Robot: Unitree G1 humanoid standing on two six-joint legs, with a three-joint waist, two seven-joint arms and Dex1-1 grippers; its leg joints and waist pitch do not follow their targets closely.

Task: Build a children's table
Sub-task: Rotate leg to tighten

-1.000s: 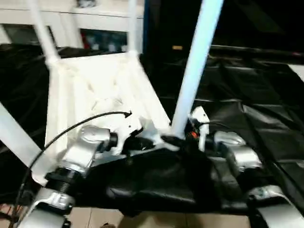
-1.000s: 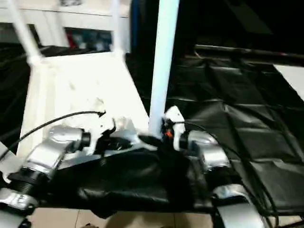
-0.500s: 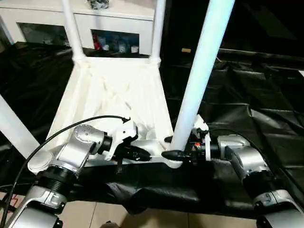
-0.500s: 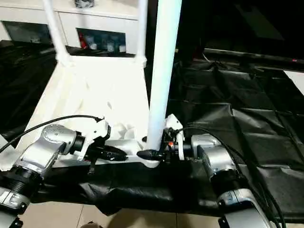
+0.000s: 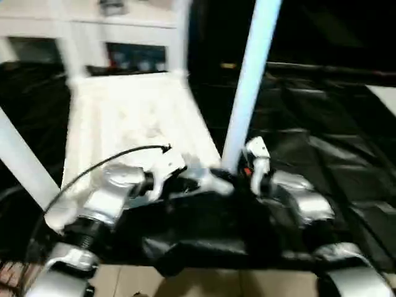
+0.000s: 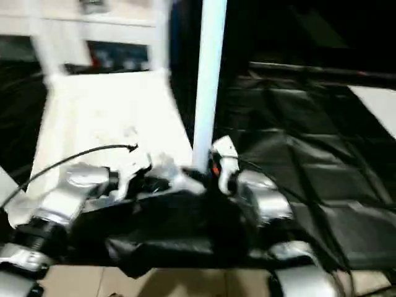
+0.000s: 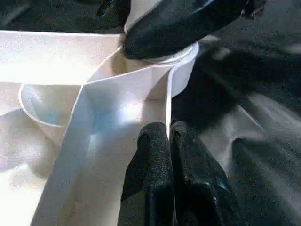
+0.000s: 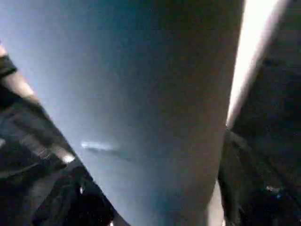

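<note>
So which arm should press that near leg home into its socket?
Probably the right: its tool sits at the base of the near leg, which stands in the corner socket. The left tool pinches the tabletop's rim, steadying it.

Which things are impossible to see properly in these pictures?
- Leg tops: cut off by the head views' upper edge.
- Right gripper fingers: blurred in the head views; in the right wrist view the leg blocks them.
- Whether the leg sits fully in the socket: covered by a black finger in the left wrist view.
- Cabinet contents: blurred.
</note>
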